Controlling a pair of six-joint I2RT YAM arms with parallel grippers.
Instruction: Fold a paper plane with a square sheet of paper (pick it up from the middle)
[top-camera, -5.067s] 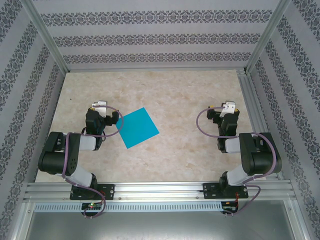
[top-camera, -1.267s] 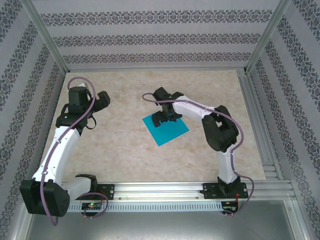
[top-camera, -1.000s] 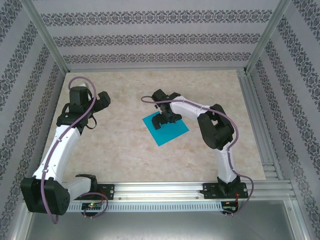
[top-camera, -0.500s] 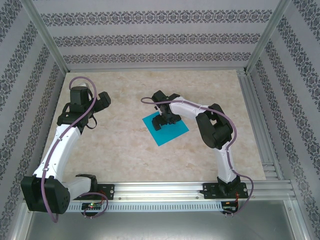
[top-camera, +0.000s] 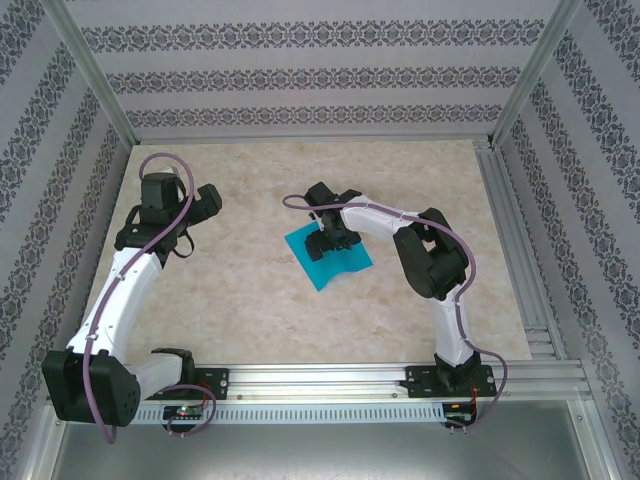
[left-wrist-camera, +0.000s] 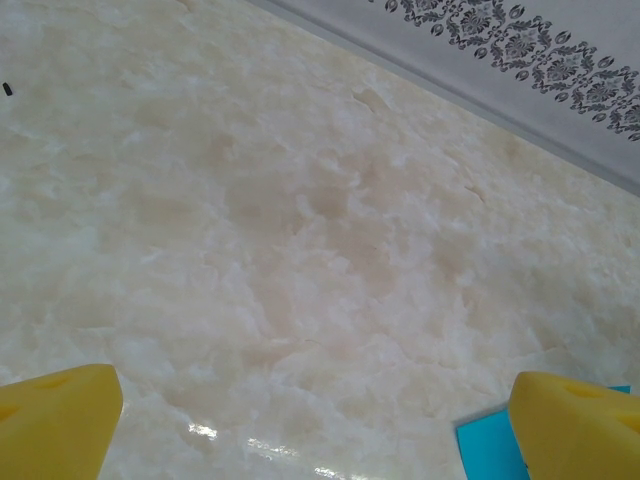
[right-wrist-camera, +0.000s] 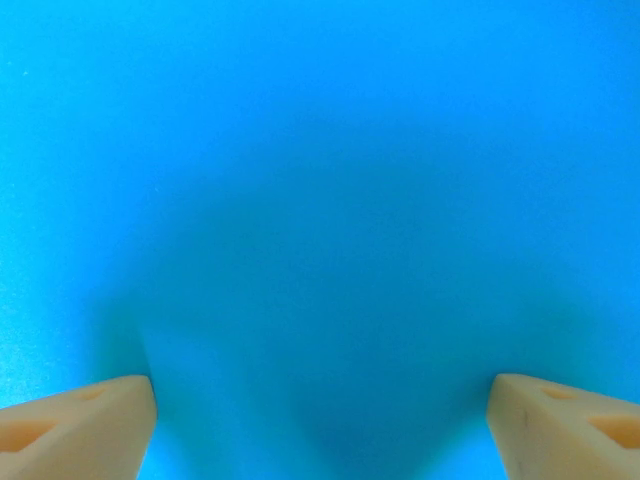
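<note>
The square sheet of paper (top-camera: 338, 266), plain turquoise, lies mid-table, and its near side bows upward. My right gripper (top-camera: 327, 240) points down onto its middle. In the right wrist view the sheet (right-wrist-camera: 320, 150) spans the frame. It bulges darker between the two tan fingertips (right-wrist-camera: 80, 425), which stand wide apart on it, so the right gripper (right-wrist-camera: 320, 425) is open. My left gripper (top-camera: 206, 200) hovers open over bare table at the far left. Its yellow fingertips (left-wrist-camera: 55, 420) are spread, and a corner of the sheet (left-wrist-camera: 487, 447) peeks in beside them. The paper plane is not folded yet.
The marble-patterned tabletop (top-camera: 250, 310) is walled by patterned panels and aluminium posts (top-camera: 90, 80). A metal rail (top-camera: 320, 380) runs along the near edge by the arm bases. The back wall's lower edge (left-wrist-camera: 560, 60) crosses the left wrist view.
Both arms left their folded rest poses and the sheet shifted right. In the last half second its near edge has buckled and drawn in toward the right gripper.
</note>
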